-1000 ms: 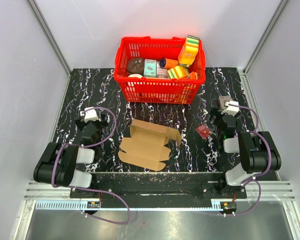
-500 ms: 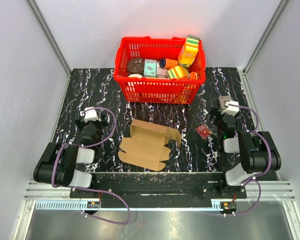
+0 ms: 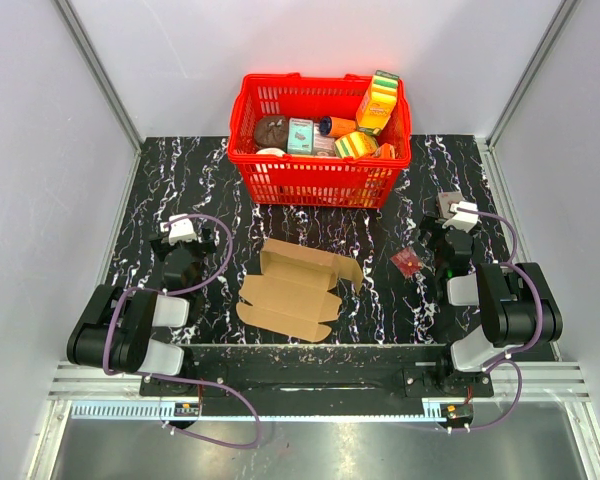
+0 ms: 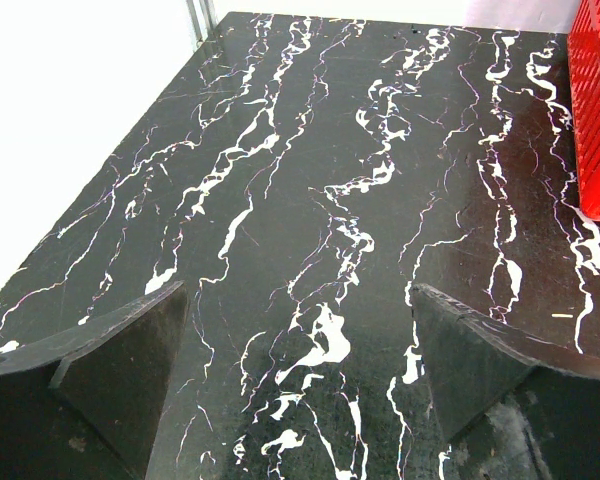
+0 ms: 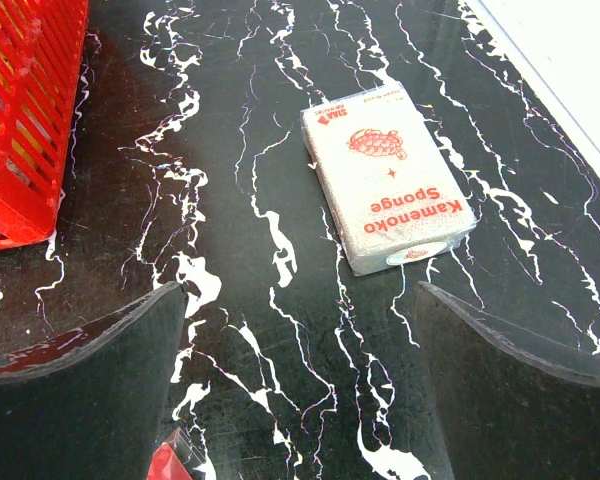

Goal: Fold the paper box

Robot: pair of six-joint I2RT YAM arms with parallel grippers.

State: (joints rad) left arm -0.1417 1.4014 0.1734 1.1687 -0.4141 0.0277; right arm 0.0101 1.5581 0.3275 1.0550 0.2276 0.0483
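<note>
Top external shows me the box [image 3: 298, 290] lying unfolded by the middle of the surface's [image 3: 180, 170] near edge, its far flaps raised. Both my left fingers [image 4: 120, 370] and right fingers [image 5: 500, 390] gape wide, empty. I judge the box light, stiff and springy at its creases; I'd pinch a raised flap's edge.

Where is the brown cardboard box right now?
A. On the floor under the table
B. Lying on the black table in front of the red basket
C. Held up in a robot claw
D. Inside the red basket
B: the paper box lies open and unfolded on the table, just in front of the red basket, with nothing holding it.
</note>
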